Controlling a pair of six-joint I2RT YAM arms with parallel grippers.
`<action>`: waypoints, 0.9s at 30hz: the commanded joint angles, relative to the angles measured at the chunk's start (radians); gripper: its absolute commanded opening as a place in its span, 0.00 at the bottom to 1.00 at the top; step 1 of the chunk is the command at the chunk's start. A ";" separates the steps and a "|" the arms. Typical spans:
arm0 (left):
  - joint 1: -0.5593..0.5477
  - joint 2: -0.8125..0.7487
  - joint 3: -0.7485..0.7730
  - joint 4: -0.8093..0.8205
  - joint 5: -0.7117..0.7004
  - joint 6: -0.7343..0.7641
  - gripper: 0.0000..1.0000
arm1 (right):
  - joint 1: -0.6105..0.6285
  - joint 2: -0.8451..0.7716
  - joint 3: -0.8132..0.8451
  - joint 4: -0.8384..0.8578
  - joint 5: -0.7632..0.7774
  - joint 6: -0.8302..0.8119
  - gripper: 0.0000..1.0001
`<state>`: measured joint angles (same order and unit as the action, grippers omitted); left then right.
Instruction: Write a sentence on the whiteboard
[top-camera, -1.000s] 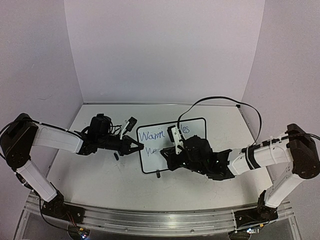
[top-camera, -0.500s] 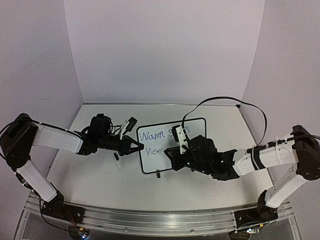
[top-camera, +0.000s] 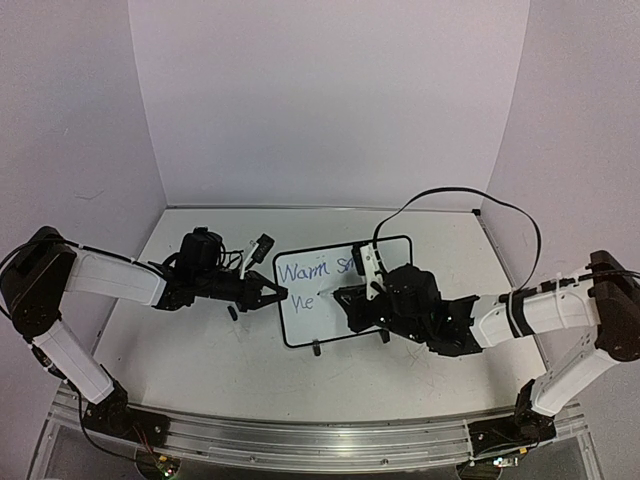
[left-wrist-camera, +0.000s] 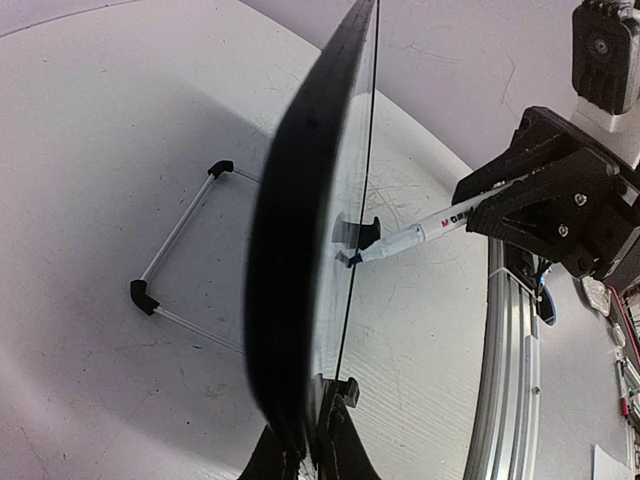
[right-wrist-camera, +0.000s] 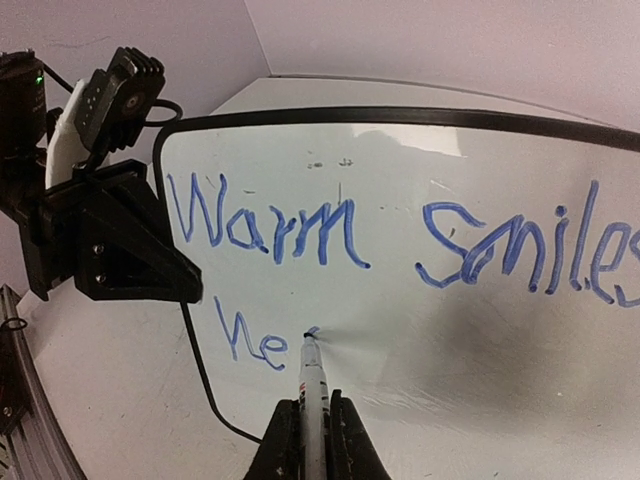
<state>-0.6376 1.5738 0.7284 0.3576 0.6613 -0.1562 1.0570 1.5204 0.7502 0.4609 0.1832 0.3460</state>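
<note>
One whiteboard (top-camera: 300, 325) stands at the desk's (top-camera: 200, 350) middle, its left edge clamped by the left fingers (left-wrist-camera: 345, 445). The right fingers (right-wrist-camera: 279, 450) grip one marker (right-wrist-camera: 313, 385), tip touching the board. The sentence (right-wrist-camera: 300, 235) spans two lines: "Warm smiles", then "he".

The table (top-camera: 200, 360) is white and scuffed, with grey scratches showing in the left wrist view. Plain pale lilac walls (top-camera: 330, 100) close it in on three sides, and a ribbed aluminium rail (top-camera: 300, 442) runs along its near edge.
</note>
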 joint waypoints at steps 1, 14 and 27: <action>0.019 -0.005 -0.006 -0.022 -0.118 0.042 0.00 | -0.001 -0.005 -0.012 0.043 -0.022 -0.011 0.00; 0.019 -0.001 -0.005 -0.023 -0.115 0.041 0.00 | -0.001 -0.006 -0.029 0.056 -0.017 0.002 0.00; 0.019 0.002 0.000 -0.022 -0.112 0.041 0.00 | -0.001 0.020 0.009 0.057 0.011 -0.008 0.00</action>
<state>-0.6376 1.5738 0.7284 0.3573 0.6617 -0.1561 1.0566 1.5216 0.7102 0.4858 0.1661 0.3424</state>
